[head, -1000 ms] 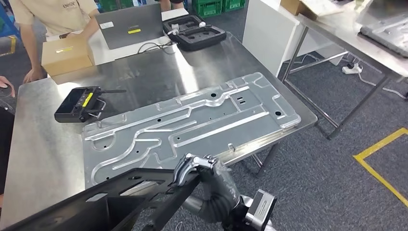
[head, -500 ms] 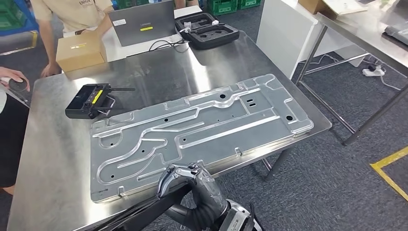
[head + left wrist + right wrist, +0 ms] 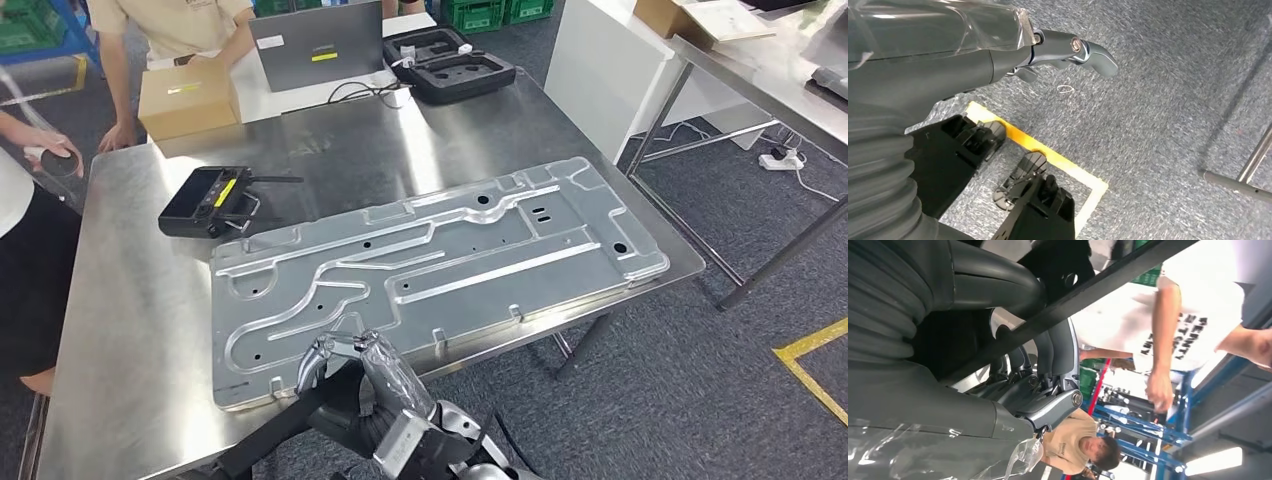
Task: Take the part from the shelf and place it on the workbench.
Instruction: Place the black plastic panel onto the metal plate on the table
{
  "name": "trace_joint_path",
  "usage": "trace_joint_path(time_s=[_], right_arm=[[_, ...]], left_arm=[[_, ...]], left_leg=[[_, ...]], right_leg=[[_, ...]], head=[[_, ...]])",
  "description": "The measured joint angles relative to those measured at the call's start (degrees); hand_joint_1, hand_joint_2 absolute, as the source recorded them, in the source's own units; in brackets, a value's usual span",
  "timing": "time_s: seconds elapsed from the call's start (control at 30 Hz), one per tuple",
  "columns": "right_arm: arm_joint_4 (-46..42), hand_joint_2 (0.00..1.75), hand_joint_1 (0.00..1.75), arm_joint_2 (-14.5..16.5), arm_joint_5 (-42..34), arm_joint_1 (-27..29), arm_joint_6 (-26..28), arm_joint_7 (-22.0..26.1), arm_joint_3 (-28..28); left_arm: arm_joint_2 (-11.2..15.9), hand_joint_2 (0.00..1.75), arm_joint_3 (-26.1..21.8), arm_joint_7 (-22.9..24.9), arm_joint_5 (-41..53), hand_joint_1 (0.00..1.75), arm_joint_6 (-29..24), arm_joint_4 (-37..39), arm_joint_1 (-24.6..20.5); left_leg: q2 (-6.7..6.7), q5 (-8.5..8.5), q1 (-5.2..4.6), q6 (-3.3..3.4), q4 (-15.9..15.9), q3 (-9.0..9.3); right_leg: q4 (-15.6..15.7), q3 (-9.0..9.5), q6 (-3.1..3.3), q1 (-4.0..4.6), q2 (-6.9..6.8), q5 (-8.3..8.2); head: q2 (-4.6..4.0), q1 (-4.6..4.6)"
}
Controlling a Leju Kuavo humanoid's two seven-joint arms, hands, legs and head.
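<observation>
Gripping one black part point(image 3: 290, 430) with curled fingers, right hand point(image 3: 350, 375) reaches one silver plate point(image 3: 430, 265) on counter point(image 3: 120, 330).

black part point(image 3: 290, 435): cut off at frame bottom, far end hidden. right hand point(image 3: 345, 372): fingers wrapped round part, grip partly hidden. left hand point(image 3: 1068, 50): fingertips bare, in plain view.
</observation>
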State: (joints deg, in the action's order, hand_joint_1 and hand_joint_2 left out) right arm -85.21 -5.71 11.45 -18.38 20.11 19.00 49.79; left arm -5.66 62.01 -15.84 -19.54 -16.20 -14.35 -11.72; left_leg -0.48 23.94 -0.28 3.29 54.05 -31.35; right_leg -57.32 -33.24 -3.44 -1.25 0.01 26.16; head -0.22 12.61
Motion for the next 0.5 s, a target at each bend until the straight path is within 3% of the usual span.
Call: trace_joint_path(time_s=[0.1, 0.13, 0.17, 0.2, 0.27, 0.33, 0.5], right_arm=[[3.09, 1.75, 1.75, 0.46, 0.33, -1.98, 0.69, -1.95, 0.43], [4.34, 1.75, 1.75, 0.58, 0.43, -2.65, 1.03, -2.8, 0.46], [5.65, 1.75, 1.75, 0.68, 0.49, -3.34, 1.39, -3.64, 0.49], [6.95, 1.75, 1.75, 0.78, 0.52, -4.13, 1.69, -4.41, 0.51], [9.39, 1.75, 1.75, 0.93, 0.6, -5.85, 2.11, -5.66, 0.57], [11.92, 1.75, 1.75, 1.24, 0.57, -7.76, 2.53, -6.7, 0.63], [14.29, 1.75, 1.75, 1.61, 0.45, -9.51, 3.06, -7.57, 0.68]], left_arm=[[-0.29, 1.75, 0.57, 0.21, 0.78, 0.0, 0.53, -0.08, -0.51], [-0.39, 1.75, 0.7, 0.31, 1.11, 0.0, 0.77, -0.11, -0.61], [-0.46, 1.75, 0.8, 0.46, 1.44, 0.0, 1.01, -0.13, -0.68], [-0.54, 1.75, 0.88, 0.62, 1.75, 0.0, 1.26, -0.14, -0.76], [-0.74, 1.75, 1.0, 0.9, 2.37, 0.0, 1.72, -0.15, -1.03], [-0.97, 1.75, 1.07, 1.04, 2.81, 0.0, 2.04, -0.17, -1.4], [-1.14, 1.75, 1.18, 1.09, 3.09, 0.0, 2.26, -0.18, -1.71]], left_leg=[[0.05, -0.19, -0.04, 0.63, -0.13, 0.12], [0.03, -0.18, -0.13, 0.71, -0.09, 0.1], [-0.02, -0.14, -0.18, 0.75, -0.05, 0.11], [-0.1, -0.1, -0.21, 0.75, 0.01, 0.17], [-0.26, 0.13, -0.2, 0.55, 0.25, 0.32], [-0.27, 0.45, -0.44, 0.13, 0.65, 0.1], [-0.19, 0.53, -0.61, -0.2, 0.85, -0.27]], right_leg=[[-11.12, -5.13, -0.04, 0.16, 0.01, 5.39], [-14.31, -6.71, -0.04, 0.17, 0.01, 6.32], [-15.46, -7.35, 0.0, 0.17, 0.0, 6.14], [-14.09, -6.79, 0.07, 0.17, 0.0, 4.81], [-5.95, -3.02, 0.27, 0.14, -0.02, 0.72], [0.45, -0.18, 0.56, 0.25, 0.04, -1.49], [1.47, -0.01, 0.87, 0.44, 0.17, -1.63]], head=[[0.0, -1.15], [0.0, -1.48], [0.0, -1.75], [0.0, -2.05], [0.0, -2.7], [0.0, -3.25], [0.0, -3.49]])
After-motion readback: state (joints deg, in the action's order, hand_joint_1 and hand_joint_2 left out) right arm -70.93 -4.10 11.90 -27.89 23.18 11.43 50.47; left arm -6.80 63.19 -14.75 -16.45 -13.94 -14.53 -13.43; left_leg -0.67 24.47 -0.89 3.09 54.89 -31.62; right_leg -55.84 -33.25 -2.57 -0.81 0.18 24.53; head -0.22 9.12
